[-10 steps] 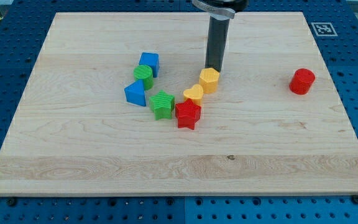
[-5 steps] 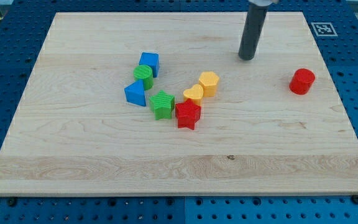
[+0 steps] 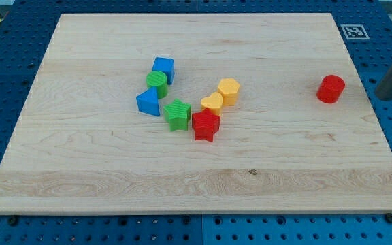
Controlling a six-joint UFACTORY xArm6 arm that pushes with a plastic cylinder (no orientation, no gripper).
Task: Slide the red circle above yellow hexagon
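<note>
The red circle (image 3: pixel 331 89) sits alone near the board's right edge. The yellow hexagon (image 3: pixel 229 90) sits near the board's middle, touching a yellow heart (image 3: pixel 212 103) at its lower left. My tip (image 3: pixel 384 96) is at the view's right edge, off the board, to the right of the red circle and apart from it. Only the lower part of the rod shows.
A red star (image 3: pixel 205 126), a green star (image 3: pixel 177 114), a blue triangle (image 3: pixel 148 102), a green circle (image 3: pixel 157 82) and a blue cube (image 3: pixel 162 69) cluster left of the hexagon. A fiducial tag (image 3: pixel 354 31) marks the wooden board's (image 3: pixel 196 170) top right corner.
My tip has moved from just above the yellow hexagon rightward across the board, past the red circle, to beyond the board's right edge. No block has moved.
</note>
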